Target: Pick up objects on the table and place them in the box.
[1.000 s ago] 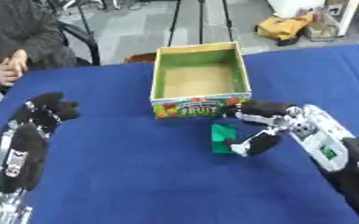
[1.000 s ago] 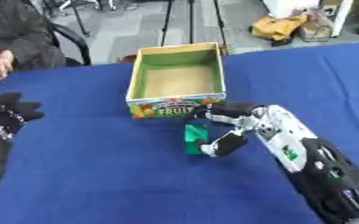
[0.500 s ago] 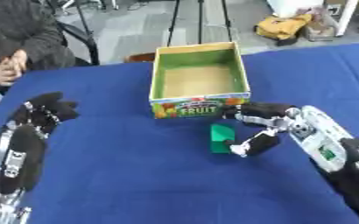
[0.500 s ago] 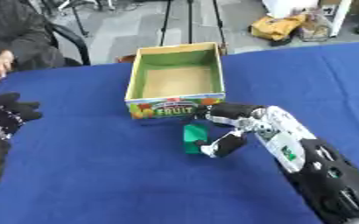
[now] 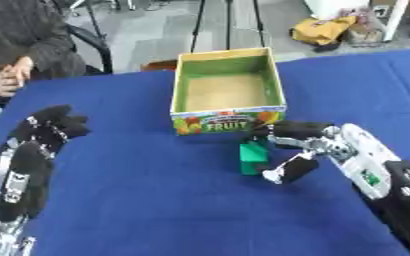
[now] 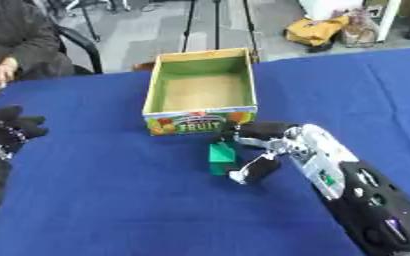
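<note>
A green block (image 5: 253,158) stands on the blue table (image 5: 156,200) just in front of the box (image 5: 229,92). The right hand (image 5: 306,146) curls around it from the right, fingers above and thumb below; contact is unclear. The left hand (image 5: 42,135) hovers at the lower left, fingers relaxed.

Left eye view: from the robot's head, looking down and forward over the table (image 5: 138,200).
Right eye view: same height, slightly offset.
Shared: box (image 6: 201,91), near centre.
</note>
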Controlling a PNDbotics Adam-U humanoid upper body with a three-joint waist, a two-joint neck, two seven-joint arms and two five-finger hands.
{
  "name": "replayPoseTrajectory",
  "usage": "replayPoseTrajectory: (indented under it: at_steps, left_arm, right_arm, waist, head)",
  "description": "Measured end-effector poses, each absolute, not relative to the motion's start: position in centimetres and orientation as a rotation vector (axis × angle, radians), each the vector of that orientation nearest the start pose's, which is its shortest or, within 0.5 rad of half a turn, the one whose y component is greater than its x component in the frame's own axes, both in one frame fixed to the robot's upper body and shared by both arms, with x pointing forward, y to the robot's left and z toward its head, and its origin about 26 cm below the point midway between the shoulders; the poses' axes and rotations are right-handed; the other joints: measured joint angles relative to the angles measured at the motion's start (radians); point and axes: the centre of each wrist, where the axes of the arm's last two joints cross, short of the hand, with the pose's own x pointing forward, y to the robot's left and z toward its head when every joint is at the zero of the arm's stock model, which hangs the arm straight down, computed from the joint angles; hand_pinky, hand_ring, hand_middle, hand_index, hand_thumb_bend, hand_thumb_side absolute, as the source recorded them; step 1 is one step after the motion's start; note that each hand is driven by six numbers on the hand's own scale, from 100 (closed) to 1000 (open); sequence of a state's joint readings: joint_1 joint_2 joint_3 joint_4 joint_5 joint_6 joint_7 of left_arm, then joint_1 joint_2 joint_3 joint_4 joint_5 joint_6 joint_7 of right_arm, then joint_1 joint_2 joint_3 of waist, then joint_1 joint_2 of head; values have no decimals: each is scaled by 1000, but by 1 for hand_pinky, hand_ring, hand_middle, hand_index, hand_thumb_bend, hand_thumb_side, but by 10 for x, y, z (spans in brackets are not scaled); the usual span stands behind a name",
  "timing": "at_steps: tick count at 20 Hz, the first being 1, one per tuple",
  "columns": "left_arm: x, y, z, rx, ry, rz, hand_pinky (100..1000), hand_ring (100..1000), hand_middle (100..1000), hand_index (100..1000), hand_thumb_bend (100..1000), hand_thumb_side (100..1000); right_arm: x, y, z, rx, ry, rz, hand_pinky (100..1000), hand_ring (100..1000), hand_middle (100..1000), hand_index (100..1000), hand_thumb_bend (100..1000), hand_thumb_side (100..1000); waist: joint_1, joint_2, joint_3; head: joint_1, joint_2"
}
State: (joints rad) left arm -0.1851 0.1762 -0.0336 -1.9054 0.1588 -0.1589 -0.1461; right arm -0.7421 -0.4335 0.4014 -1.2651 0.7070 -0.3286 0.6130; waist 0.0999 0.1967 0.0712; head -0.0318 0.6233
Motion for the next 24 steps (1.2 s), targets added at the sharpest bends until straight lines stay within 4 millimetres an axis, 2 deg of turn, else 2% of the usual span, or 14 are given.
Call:
replayPoseTrajectory:
  at_steps: [3,6,8,14,20,24]
  left_arm:
    - [299,242,133,-214,-2214,-291,763,774,567,783,721,717]
    - [299,242,133,-214,-2214,-291,763,774,568,783,721,717]
    - [299,242,133,-214,-2214,-291,763,774,568,783,722,717]
    - [299,242,133,-214,-2214,-290,763,775,568,783,723,716]
    - [299,242,134,-216,-2215,-288,762,774,568,783,730,707]
    - [299,241,137,-227,-2226,-283,761,773,569,783,736,697]
  right_arm:
    - [425,-209,150,-448,-1448,1983,719,708,851,966,100,358]
    - [425,-208,148,-463,-1459,1985,669,659,844,962,100,295]
    - [425,-207,147,-480,-1467,1985,615,588,827,951,100,239]
    - [425,-207,146,-540,-1531,1946,431,438,718,906,100,106]
    - [424,-206,149,-579,-1609,1881,397,422,660,892,100,100]
    - [421,-207,160,-578,-1651,1851,392,423,643,885,100,100]
  waist:
    - [0,0,3]
    - [0,0,3]
    - [0,0,3]
    - [-1,2,4]
    - [-3,2,4]
    - [-9,1,4]
  head:
    - [-1,0]
    - [-4,0]
    - [-5,0]
    - [-7,0]
    - [-9,0]
    - [-9,0]
